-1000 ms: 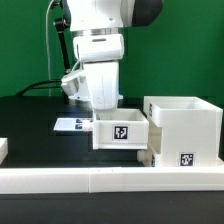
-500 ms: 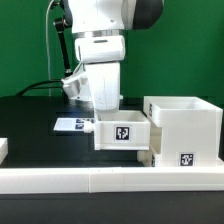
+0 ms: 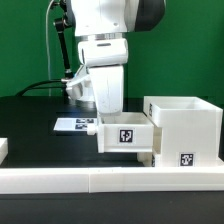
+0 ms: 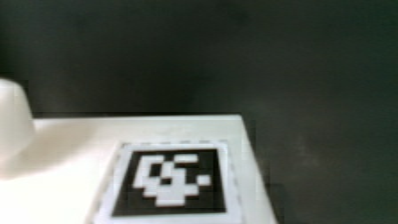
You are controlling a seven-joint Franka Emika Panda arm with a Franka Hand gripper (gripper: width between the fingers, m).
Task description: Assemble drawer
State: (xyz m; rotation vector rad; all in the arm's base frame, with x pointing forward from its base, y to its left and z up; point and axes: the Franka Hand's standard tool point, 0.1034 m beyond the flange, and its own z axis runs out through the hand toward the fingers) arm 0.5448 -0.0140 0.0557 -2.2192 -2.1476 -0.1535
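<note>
A shallow white tray (image 3: 124,133) sits directly under the gripper (image 3: 107,112), its tagged face turned toward the exterior camera and its open side up. Its long axis runs across the exterior view, left to right. The tray's end on the exterior view's right meets the tall box-like shell (image 3: 184,128), which stands just beside the gripper on that side, open at the top, with its own tag low on the front face. A second piece of white plastic shows low between tray and shell, but whether it is another tray cannot be told. So: one shell, one tray clearly seen, three tags on these parts.

The gripper's fingers are pinching, not spread.

On the exterior view's left of the gripper the black table (image 3: 35,135) lies bare beyond the marker board, giving open room there. To the left of the tray, the marker board (image 3: 74,125) lies flat. In front runs a long low white rail (image 3: 100,179).

The wrist view is blurred: a white surface (image 4: 71,150) bearing one black-and-white tag (image 4: 171,178) against dark ground.
</note>
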